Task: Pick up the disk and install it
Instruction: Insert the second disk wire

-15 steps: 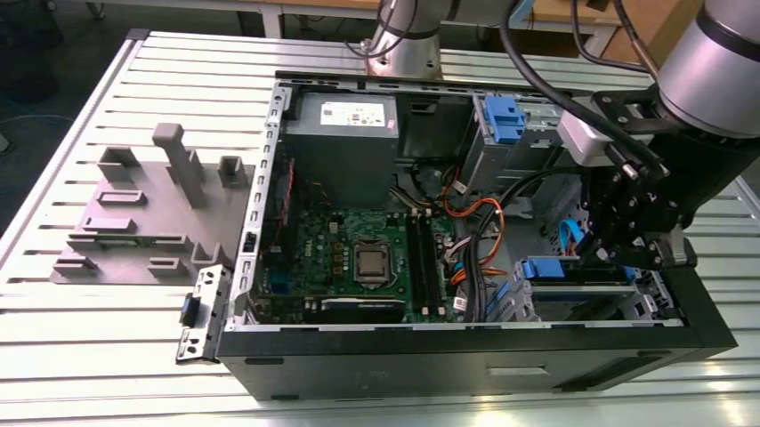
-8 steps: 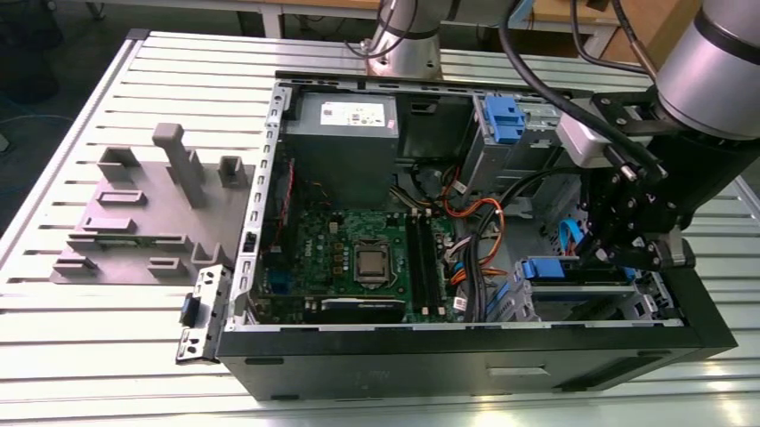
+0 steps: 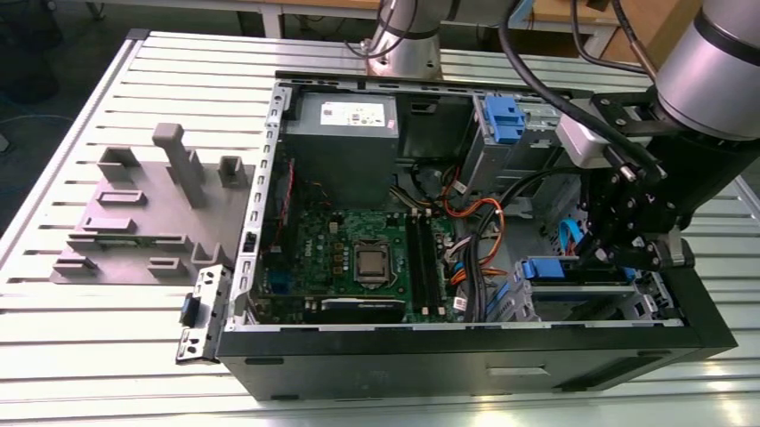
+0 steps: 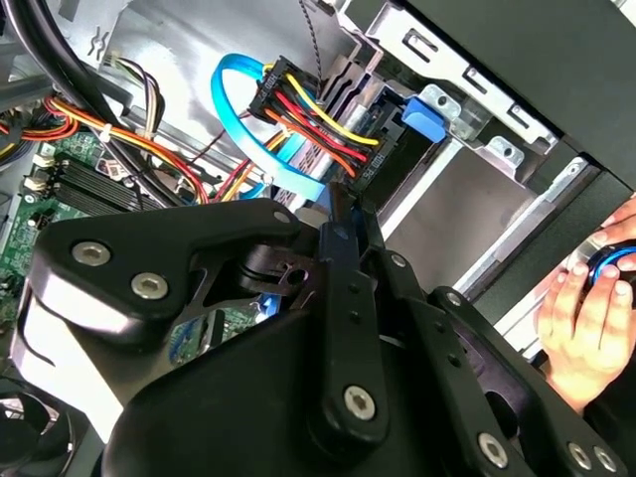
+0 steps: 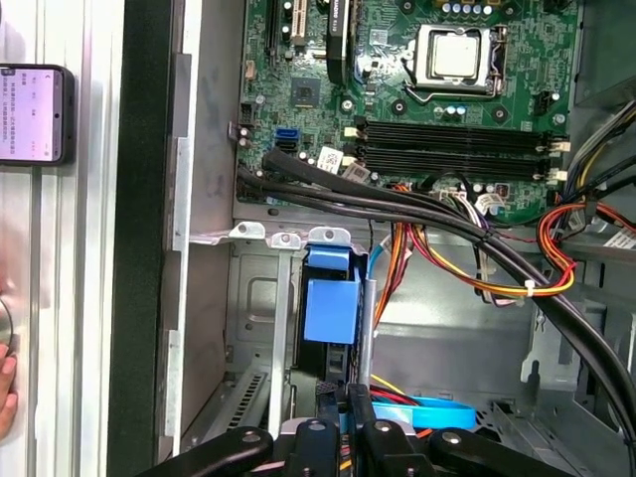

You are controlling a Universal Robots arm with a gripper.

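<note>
1. The end effector (image 5: 343, 402) sits low inside the open computer case (image 3: 475, 356), at the drive bay (image 5: 253, 328). In the exterior view it is at (image 3: 618, 253), near the case's right end. I cannot tell whether it is clamped on anything or free; its own black linkages block the contact point in both wrist views.
2. The disk (image 5: 330, 308) is directly ahead of the end effector, already in the bay and standing on edge. Its blue carrier shows, and its long axis runs in line with the end effector's reach. The exterior view shows the carrier's blue (image 3: 544, 269) just beside the end effector, on its left.
3. Hard to judge: whether the disk is fully seated, since its near end is covered.
4. In the second wrist view, a bundle of coloured wires (image 4: 318, 114) and a blue ribbon cable (image 4: 234, 109) hang close to the tip.
5. Farther out are the motherboard (image 5: 427, 109) and, beyond the case wall, a person's hand (image 4: 586, 318).
6. A grey stepped fixture (image 3: 142, 213) stands on the slatted surface (image 3: 71, 338), well apart.
</note>
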